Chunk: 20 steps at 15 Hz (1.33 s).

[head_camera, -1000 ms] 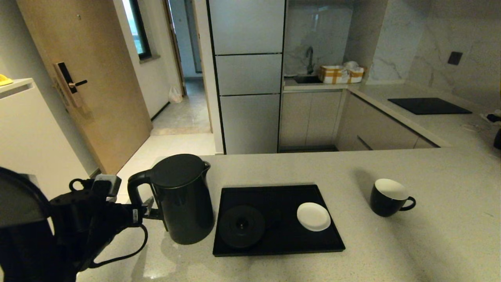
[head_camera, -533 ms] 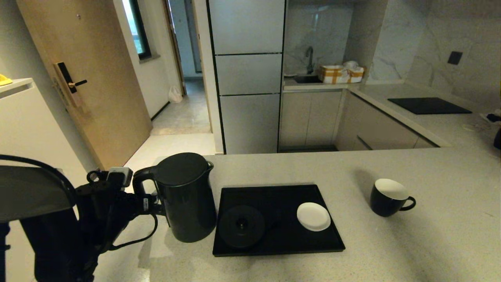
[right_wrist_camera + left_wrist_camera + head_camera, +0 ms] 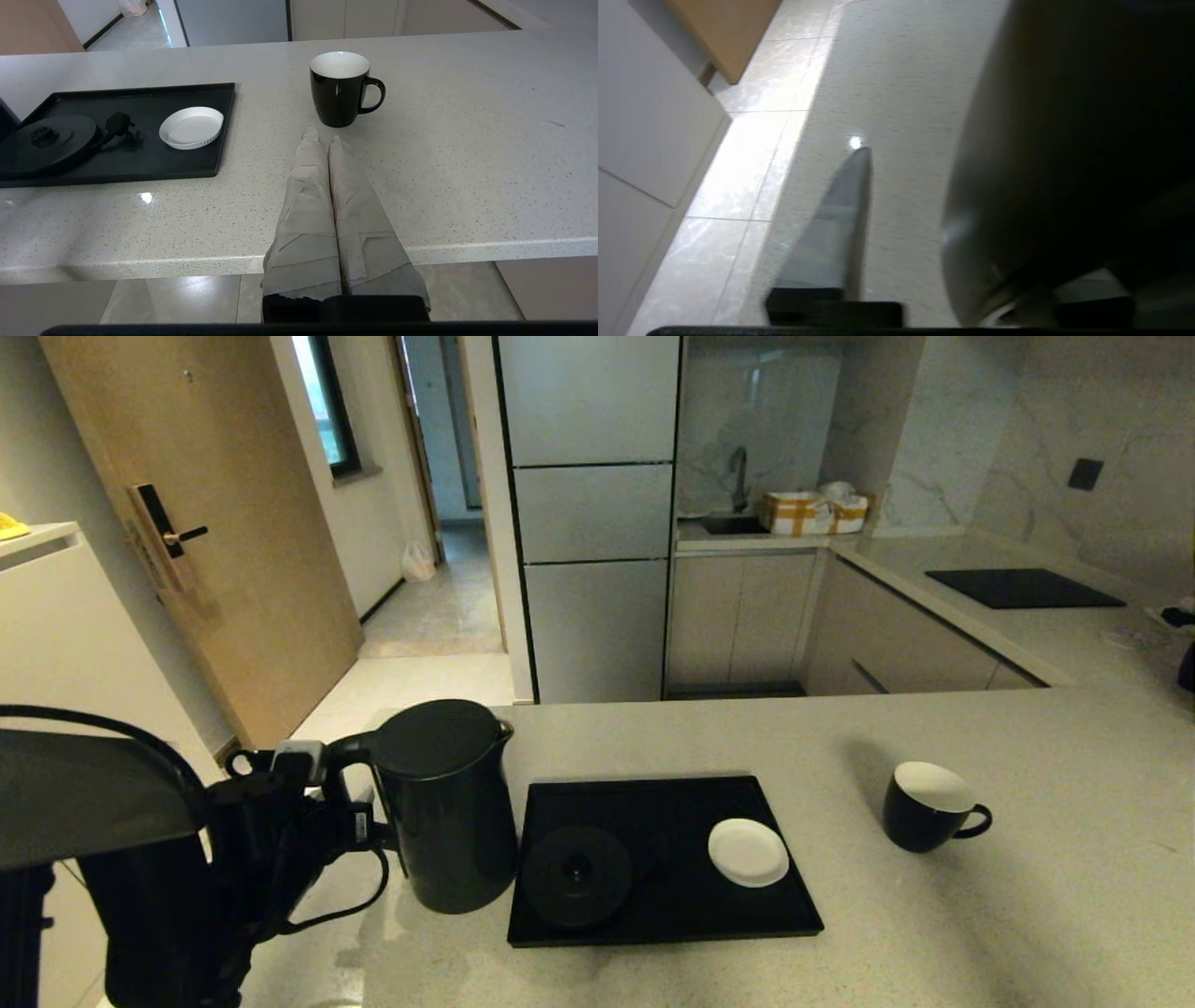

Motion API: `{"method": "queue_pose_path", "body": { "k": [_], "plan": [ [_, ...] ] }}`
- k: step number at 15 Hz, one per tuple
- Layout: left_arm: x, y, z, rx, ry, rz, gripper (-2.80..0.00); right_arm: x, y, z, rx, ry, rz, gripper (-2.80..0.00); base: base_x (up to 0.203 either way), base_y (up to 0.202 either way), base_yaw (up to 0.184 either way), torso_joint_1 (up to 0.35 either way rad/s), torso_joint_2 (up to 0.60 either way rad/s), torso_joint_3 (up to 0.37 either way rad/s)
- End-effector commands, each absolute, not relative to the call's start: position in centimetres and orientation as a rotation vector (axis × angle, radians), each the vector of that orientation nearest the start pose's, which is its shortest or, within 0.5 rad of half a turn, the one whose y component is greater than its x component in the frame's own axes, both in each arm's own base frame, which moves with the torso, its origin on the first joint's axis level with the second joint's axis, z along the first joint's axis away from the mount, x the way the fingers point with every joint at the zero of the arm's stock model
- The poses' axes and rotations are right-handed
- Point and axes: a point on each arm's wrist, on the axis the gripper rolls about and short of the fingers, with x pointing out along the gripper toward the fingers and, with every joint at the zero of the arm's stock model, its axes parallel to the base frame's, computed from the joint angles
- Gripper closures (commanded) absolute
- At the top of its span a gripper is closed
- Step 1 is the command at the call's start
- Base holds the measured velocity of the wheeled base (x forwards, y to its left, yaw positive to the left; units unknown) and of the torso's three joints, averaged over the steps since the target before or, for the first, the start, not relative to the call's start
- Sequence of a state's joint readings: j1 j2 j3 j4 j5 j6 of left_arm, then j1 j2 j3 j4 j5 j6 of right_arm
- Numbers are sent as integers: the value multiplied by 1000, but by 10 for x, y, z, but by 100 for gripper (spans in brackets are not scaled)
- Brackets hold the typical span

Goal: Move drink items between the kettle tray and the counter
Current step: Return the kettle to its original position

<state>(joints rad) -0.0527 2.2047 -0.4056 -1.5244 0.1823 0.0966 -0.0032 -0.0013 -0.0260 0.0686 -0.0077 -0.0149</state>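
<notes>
The glossy black kettle (image 3: 446,807) stands upright on the counter (image 3: 934,915), just left of the black tray (image 3: 672,803), with its loop handle turned toward my left arm. My left gripper (image 3: 362,825) sits at that handle. In the left wrist view one grey finger (image 3: 843,219) shows, with bare counter between it and the dark kettle (image 3: 1064,154); the other finger is hidden. The black mug (image 3: 927,806), white inside, stands on the counter right of the tray. My right gripper (image 3: 322,135) is shut and empty, just short of the mug (image 3: 343,88).
On the tray lie the round black kettle base disc (image 3: 576,875) with its plug and a small white saucer (image 3: 747,851). The counter's left end and the floor drop off beside the kettle. A black hob panel (image 3: 1024,587) lies far back right.
My left arm has moved right, up to the kettle handle. The kettle has shifted slightly to the right, toward the tray. Mug, tray and saucer have stayed put.
</notes>
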Motion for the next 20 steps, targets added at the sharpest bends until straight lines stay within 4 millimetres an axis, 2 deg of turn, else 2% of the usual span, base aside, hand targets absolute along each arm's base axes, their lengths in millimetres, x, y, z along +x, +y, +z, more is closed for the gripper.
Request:
{"method": "queue_pose_path", "body": {
  "k": [1, 4, 10, 12, 15, 16, 19, 20],
  "plan": [
    [302, -20, 41, 133, 240, 91, 0, -25, 0, 76, -15, 43, -9, 0, 0, 0, 0, 0, 0, 0],
    [289, -39, 52, 131, 220, 34, 0, -25, 0, 76, -15, 43, -10, 0, 0, 0, 0, 0, 0, 0],
    [254, -85, 120, 20, 106, -57, 0, -25, 0, 76, -15, 43, -10, 0, 0, 0, 0, 0, 0, 0],
    [252, -97, 146, -51, 139, -73, 0, -25, 0, 76, -15, 43, -10, 0, 0, 0, 0, 0, 0, 0],
    [254, -105, 167, -124, 131, -83, 0, -25, 0, 76, -15, 43, -10, 0, 0, 0, 0, 0, 0, 0],
    [252, -113, 165, -121, 139, -111, 0, -25, 0, 76, -15, 43, -10, 0, 0, 0, 0, 0, 0, 0],
    [260, -134, 144, -102, 201, -155, 0, -25, 0, 76, -15, 43, -10, 0, 0, 0, 0, 0, 0, 0],
    [266, -141, 131, -92, 237, -162, 0, -25, 0, 76, -15, 43, -10, 0, 0, 0, 0, 0, 0, 0]
  ]
}}
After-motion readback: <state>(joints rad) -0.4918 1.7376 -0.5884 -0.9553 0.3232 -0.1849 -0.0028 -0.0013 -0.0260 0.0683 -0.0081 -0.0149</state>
